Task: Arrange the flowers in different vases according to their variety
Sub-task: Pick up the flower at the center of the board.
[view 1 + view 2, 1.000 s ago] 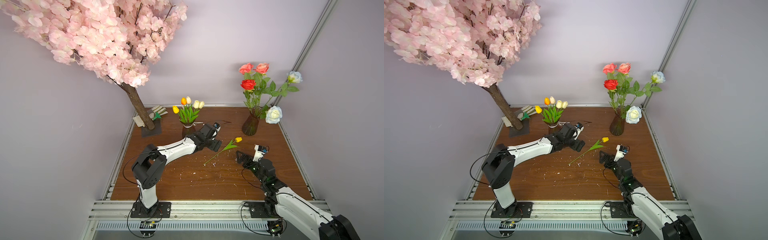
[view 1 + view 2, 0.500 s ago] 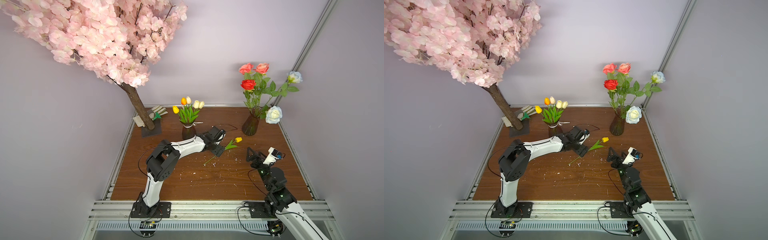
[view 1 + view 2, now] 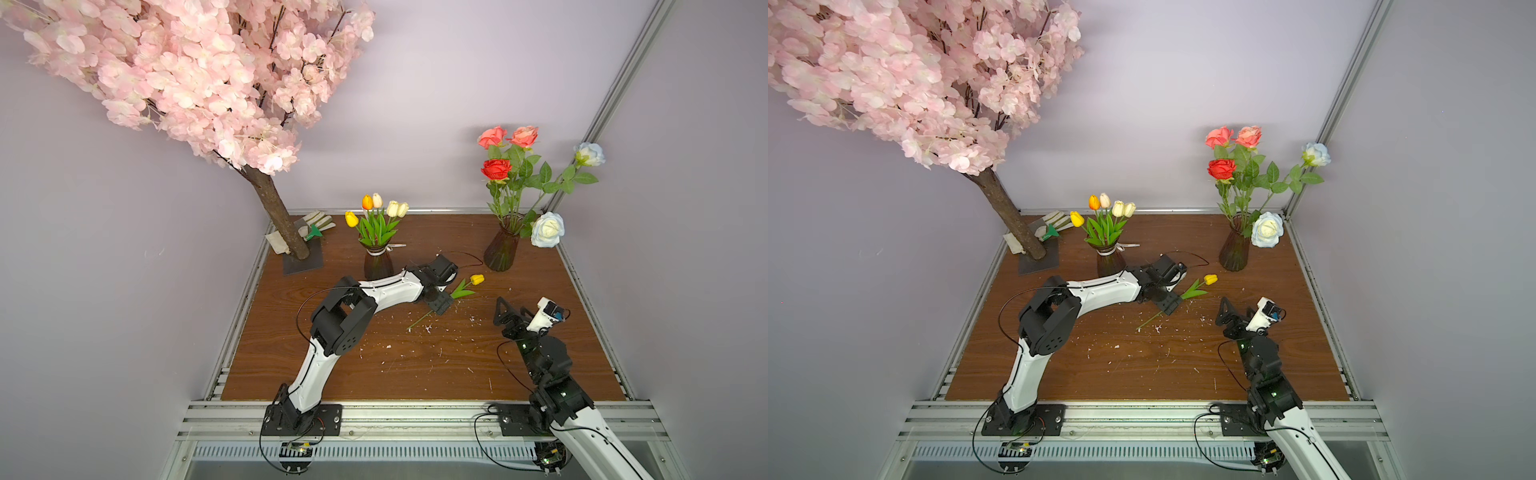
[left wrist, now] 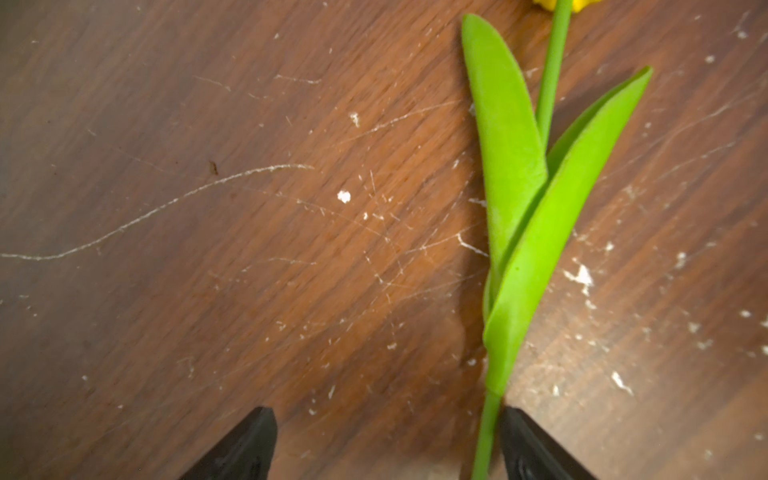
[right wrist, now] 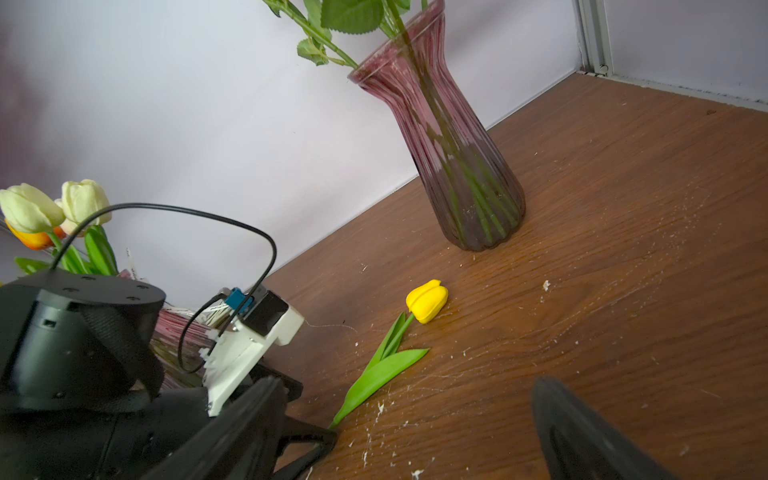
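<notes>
Closing on the tulip (image 3: 461,290) stem is the step in hand. The tulip lies flat mid-tabletop (image 3: 415,365), with its bud toward the far right corner and its cut end toward the front edge. Your left fingers (image 4: 528,453) stand open astride the bare stem below the leaves. The stem runs just beside one finger and well apart from the other, its long axis roughly square to the closing line. Expect it to be swept sideways as you close. Your right fingers (image 5: 590,440) hang open and empty nearer the right edge.
</notes>
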